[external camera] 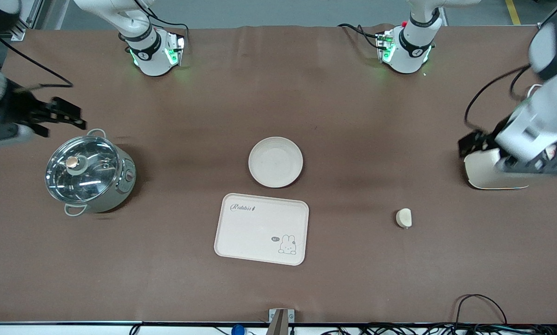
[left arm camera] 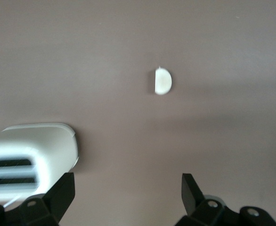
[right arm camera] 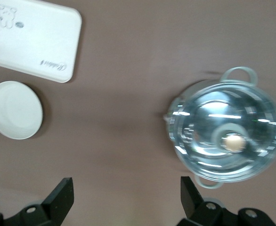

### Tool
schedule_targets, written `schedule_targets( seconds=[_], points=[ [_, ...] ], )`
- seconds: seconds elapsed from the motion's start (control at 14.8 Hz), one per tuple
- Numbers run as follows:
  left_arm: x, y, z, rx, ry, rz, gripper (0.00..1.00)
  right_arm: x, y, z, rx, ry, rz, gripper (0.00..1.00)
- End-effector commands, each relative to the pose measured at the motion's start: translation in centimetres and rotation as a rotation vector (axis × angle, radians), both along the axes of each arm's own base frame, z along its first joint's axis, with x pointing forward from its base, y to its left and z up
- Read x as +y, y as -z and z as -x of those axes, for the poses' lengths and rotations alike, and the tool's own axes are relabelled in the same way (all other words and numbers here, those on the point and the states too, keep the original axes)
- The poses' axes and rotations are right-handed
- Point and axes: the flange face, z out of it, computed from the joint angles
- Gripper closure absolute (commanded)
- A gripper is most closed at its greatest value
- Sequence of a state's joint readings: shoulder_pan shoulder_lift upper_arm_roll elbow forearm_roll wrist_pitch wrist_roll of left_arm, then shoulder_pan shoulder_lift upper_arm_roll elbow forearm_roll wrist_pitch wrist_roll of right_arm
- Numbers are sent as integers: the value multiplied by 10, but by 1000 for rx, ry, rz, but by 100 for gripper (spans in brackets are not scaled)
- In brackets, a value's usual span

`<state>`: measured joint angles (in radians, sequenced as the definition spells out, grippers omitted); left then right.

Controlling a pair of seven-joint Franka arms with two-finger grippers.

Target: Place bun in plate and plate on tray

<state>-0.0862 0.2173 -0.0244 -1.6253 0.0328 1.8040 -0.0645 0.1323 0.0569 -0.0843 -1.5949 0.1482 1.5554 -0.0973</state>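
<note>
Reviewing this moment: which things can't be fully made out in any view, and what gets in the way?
- Toaster: front view, the left arm covers much of it; left wrist view, the frame edge cuts it off and it is blurred.
- Right gripper: front view, motion-blurred above the pot.
- Pot contents: glare on the glass lid hides them in the right wrist view.
- Tray: one corner cut off by the right wrist view's edge.
- Bun: too small for surface detail.

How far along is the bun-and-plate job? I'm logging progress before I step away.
Nothing looks done yet. The bun lies alone on the table, the plate is empty and sits on the table beside the tray, not on it. In hand: the open left gripper hangs over the toaster, near the bun; the open right gripper waits by the pot. Both placements remain.
</note>
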Motion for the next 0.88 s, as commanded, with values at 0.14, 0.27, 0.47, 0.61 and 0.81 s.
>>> schedule_targets(
  seconds=[0.14,0.27,0.47,0.61,0.81],
  points=[
    [-25,182,-40,-46,3,23,0,70,80,5,50,89,-15,0],
    [-29,236,-29,-126,-20,49,0,104,108,16,64,97,-1,0],
    [-44,275,-19,-169,-61,88,0,124,165,39,89,116,-54,0],
    [-44,293,-10,-191,-63,98,12,138,190,54,84,132,-87,0],
    [-44,293,-9,-198,-58,101,68,162,223,77,39,140,-118,0]
  ],
)
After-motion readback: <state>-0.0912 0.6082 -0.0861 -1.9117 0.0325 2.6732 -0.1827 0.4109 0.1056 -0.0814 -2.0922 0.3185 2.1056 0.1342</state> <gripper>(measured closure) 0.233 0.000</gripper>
